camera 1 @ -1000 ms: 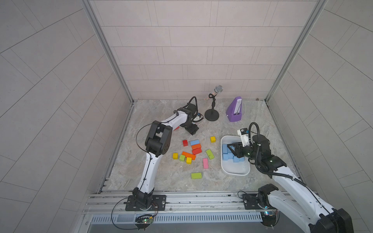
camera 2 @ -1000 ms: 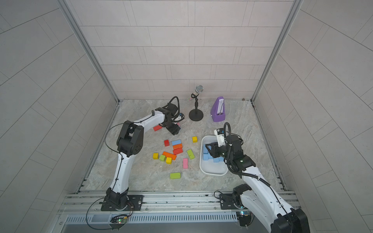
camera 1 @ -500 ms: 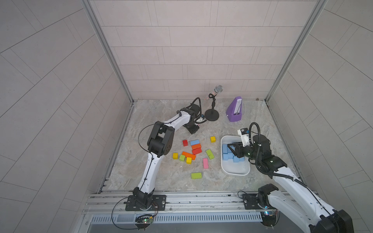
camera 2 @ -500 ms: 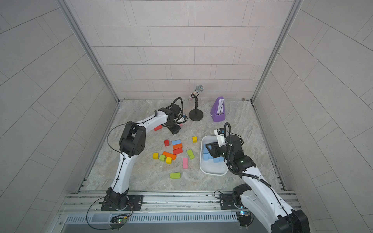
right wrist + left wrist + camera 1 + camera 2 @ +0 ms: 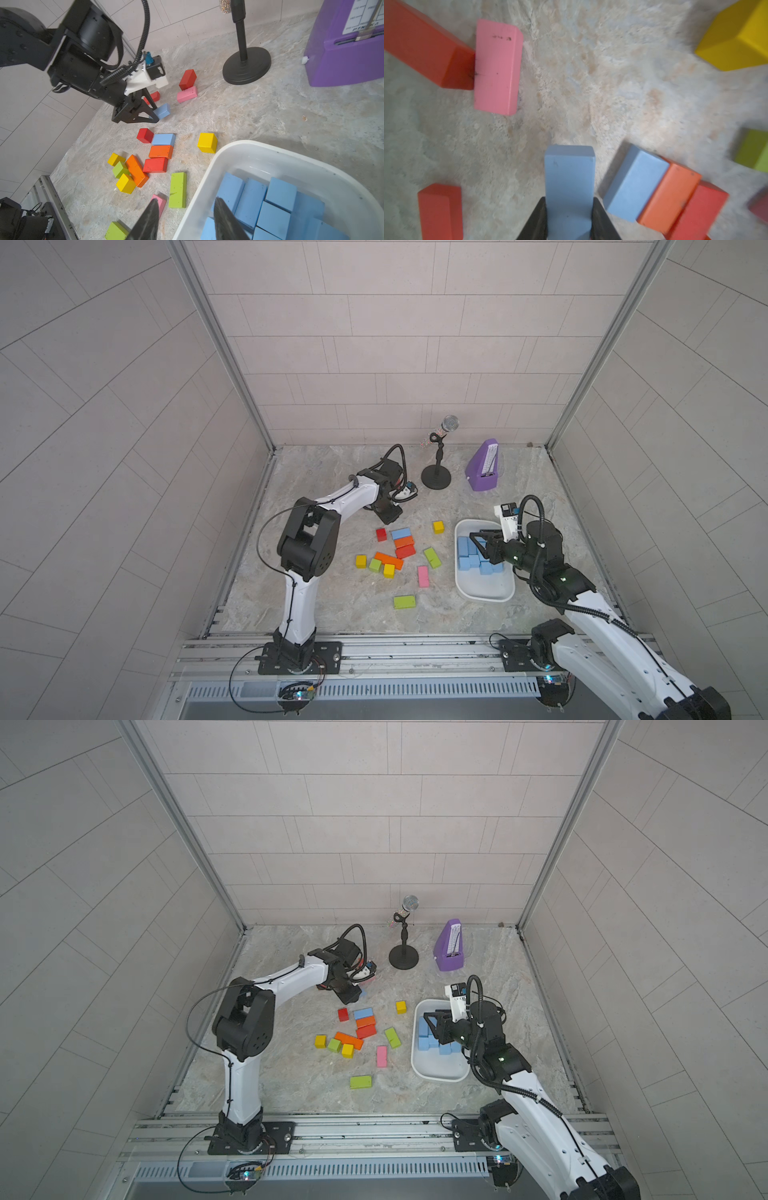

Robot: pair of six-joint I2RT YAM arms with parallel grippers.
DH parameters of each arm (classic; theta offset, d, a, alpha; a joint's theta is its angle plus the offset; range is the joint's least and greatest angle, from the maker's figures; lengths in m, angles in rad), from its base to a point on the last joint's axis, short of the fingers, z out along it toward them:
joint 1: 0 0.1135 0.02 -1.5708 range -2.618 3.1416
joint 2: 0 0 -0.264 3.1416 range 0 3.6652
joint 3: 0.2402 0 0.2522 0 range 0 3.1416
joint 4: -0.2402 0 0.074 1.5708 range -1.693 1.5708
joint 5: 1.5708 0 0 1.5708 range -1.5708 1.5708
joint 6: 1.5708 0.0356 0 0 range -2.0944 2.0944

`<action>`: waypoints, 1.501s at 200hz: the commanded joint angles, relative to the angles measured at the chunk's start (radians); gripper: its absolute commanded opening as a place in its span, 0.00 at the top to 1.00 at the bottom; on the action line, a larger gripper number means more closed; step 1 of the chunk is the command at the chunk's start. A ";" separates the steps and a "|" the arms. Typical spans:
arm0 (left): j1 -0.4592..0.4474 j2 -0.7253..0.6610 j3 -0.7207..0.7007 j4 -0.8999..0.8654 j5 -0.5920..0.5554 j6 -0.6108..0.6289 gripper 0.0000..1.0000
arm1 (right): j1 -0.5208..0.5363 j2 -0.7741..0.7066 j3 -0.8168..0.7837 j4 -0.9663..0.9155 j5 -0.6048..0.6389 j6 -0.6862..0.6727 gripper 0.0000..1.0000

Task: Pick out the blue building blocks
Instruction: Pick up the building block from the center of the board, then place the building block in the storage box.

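Observation:
My left gripper (image 5: 569, 218) is shut on a light blue oblong block (image 5: 569, 182), low over the table near its back left; the right wrist view shows the same grip on that block (image 5: 163, 111). Another blue block (image 5: 401, 533) lies on the table beside an orange one. Several blue blocks (image 5: 473, 558) lie in the white bin (image 5: 484, 595). My right gripper (image 5: 185, 220) hangs open over the bin's left rim (image 5: 207, 176), nothing between its fingers.
Red, orange, yellow, green and pink blocks (image 5: 388, 560) are scattered left of the bin. A red and a pink block (image 5: 187, 94) lie just beyond my left gripper. A black microphone stand (image 5: 436, 479) and a purple metronome (image 5: 484, 466) stand at the back.
My left gripper's jaws have closed on the blue block. The right arm has stayed over the bin.

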State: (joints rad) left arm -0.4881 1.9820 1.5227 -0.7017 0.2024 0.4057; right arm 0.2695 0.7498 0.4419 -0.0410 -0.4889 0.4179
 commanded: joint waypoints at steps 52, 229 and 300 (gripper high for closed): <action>0.012 -0.381 -0.382 0.407 0.341 -0.191 0.76 | 0.209 0.044 0.040 0.165 0.047 -0.012 0.47; 0.016 -0.522 -1.031 2.058 0.881 -0.819 0.77 | 0.380 0.267 0.262 0.347 -0.152 -0.220 0.34; 0.009 -0.621 -1.059 2.057 0.917 -0.776 0.76 | 0.377 0.347 0.335 0.380 -0.328 -0.217 0.34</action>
State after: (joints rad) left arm -0.4774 1.3930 0.4763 1.2915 1.0828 -0.3733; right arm 0.6456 1.0809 0.7494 0.2893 -0.7185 0.2241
